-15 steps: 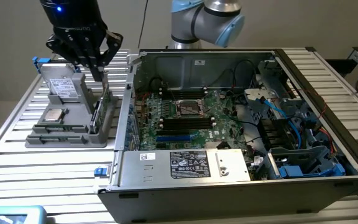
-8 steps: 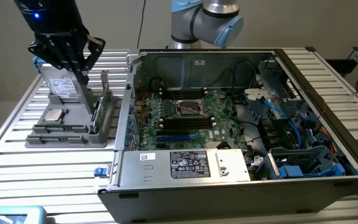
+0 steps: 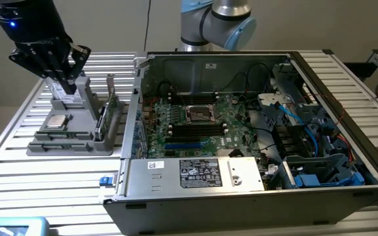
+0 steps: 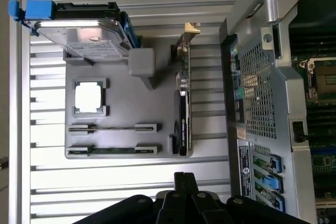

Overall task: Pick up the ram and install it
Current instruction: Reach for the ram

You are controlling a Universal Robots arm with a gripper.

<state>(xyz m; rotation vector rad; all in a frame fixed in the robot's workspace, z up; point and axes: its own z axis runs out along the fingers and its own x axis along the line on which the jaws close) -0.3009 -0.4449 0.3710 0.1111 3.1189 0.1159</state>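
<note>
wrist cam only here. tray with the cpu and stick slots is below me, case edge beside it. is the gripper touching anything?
Observer: No. In the exterior view the gripper hangs shut above the tray, touching nothing, holding nothing.
Operator: Ram sits in its tray slot on my view. Board slots free?
Observer: The long black slots beside the CPU socket look bare.
Operator: Case open enough?
Observer: The case lies on its side, open face up, whole motherboard exposed.
</note>
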